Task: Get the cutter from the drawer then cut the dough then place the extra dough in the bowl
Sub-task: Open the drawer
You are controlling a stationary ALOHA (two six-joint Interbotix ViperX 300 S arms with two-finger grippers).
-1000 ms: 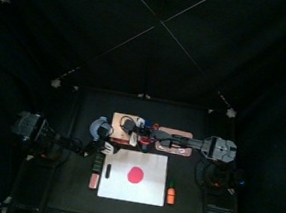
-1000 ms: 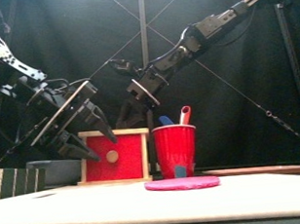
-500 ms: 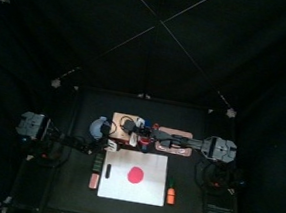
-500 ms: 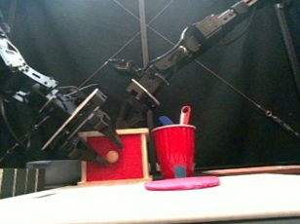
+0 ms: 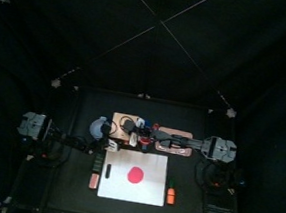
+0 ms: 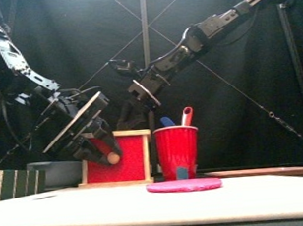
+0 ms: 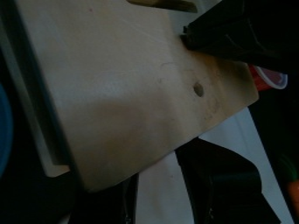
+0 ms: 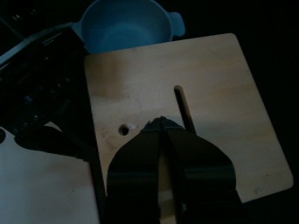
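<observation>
My left gripper (image 6: 96, 141) hangs in front of the wooden box (image 8: 205, 96), over the left part of its red drawer front (image 6: 135, 162); its jaws are closing, though I cannot tell how far they are parted. My right gripper (image 8: 163, 125) sits over the box's top beside the slot, jaws pressed together, holding nothing. The red cup (image 6: 177, 152) stands just right of the box. The dough (image 6: 184, 184) lies flat on the white board (image 5: 154, 191) in front of the box.

Left gripper (image 6: 96, 143) hangs lower than right gripper (image 8: 167, 127), whose jaws are closed.
</observation>
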